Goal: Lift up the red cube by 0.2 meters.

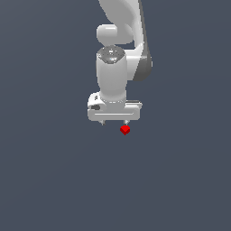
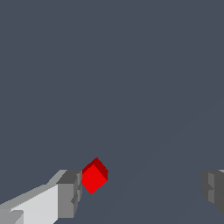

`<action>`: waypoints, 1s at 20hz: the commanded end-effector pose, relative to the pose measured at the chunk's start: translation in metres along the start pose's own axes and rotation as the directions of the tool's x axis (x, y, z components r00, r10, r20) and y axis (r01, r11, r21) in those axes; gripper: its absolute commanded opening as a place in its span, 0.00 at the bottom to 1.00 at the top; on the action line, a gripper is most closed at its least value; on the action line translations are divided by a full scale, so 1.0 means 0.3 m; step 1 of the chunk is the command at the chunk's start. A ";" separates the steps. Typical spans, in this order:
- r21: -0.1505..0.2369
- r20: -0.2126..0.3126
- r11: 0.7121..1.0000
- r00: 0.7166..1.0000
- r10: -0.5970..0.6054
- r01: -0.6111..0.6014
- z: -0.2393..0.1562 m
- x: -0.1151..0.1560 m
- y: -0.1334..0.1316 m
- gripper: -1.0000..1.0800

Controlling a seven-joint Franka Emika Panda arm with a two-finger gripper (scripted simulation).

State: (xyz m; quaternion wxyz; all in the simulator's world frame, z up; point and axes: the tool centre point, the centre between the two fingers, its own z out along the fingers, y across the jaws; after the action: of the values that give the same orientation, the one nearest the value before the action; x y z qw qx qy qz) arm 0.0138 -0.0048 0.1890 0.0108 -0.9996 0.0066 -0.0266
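The red cube (image 1: 125, 130) is a tiny bright red cube on the plain dark grey floor, turned corner-on to the exterior view. My white gripper (image 1: 115, 122) hangs straight down over it, fingers wide apart and empty. In the exterior view the cube lies just below the fingertip on that view's right. In the wrist view the cube (image 2: 94, 177) sits right beside one grey fingertip (image 2: 69, 192), inside the gap but far off centre of the gripper (image 2: 140, 190). The other fingertip (image 2: 213, 188) is far from it. I cannot tell whether the near finger touches the cube.
The dark grey floor (image 1: 45, 180) is flat and uniform on all sides. The white arm (image 1: 119, 54) rises above the gripper to the top of the exterior view.
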 end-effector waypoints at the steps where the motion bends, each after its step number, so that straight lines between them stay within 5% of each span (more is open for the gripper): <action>1: 0.000 0.000 1.000 1.000 0.000 0.000 0.000 0.000 0.000 0.96; 13: 0.001 0.010 0.992 0.992 -0.129 0.129 0.101 -0.037 -0.051 0.96; 20: 0.006 0.026 0.945 0.945 -0.326 0.326 0.259 -0.109 -0.119 0.96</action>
State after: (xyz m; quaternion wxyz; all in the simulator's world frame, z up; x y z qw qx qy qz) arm -0.0089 0.0277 0.1227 0.0076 -0.9908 -0.1339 -0.0167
